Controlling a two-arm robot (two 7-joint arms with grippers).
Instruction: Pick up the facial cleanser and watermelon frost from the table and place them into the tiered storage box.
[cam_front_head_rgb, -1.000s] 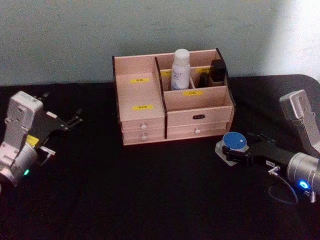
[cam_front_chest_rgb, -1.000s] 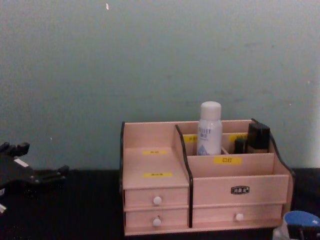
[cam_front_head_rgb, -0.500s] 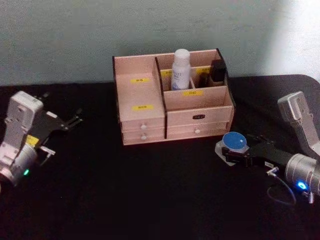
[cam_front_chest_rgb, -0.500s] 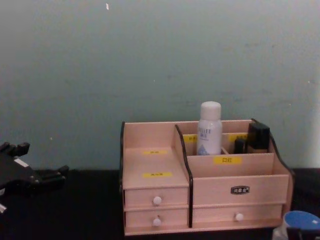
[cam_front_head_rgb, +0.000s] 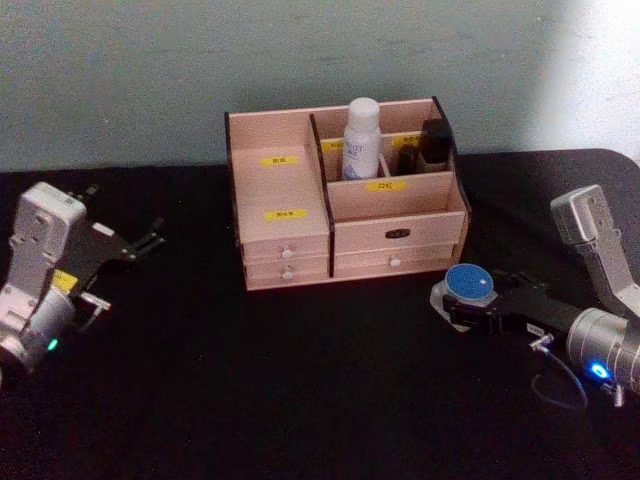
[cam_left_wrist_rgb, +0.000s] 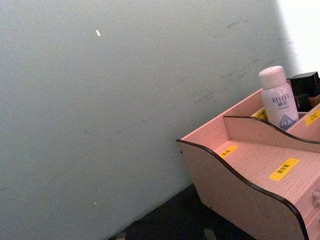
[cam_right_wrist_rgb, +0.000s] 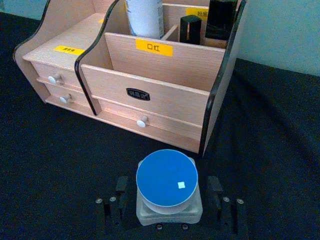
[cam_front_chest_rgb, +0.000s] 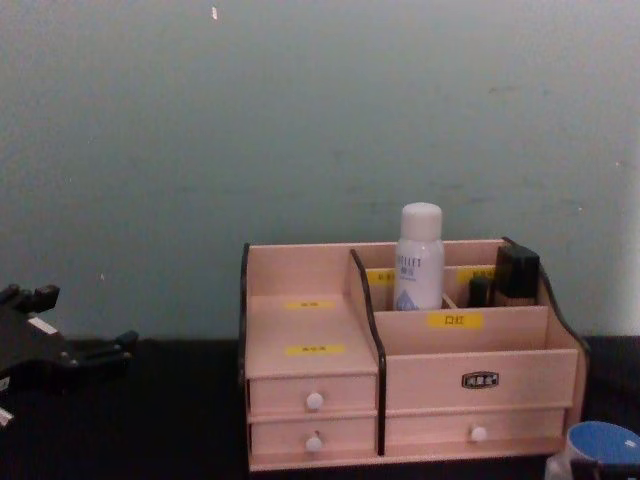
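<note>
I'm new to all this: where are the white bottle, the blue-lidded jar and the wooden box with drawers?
facial cleanser (cam_front_head_rgb: 361, 145), head view, middle of its white body.
watermelon frost (cam_right_wrist_rgb: 166, 178), right wrist view, centre of its blue lid.
tiered storage box (cam_front_head_rgb: 430, 228), head view, front wall above the right drawer.

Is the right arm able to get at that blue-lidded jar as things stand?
Probably yes: the right gripper has its open fingers standing either side of the watermelon frost, with nothing between them and the jar.
</note>
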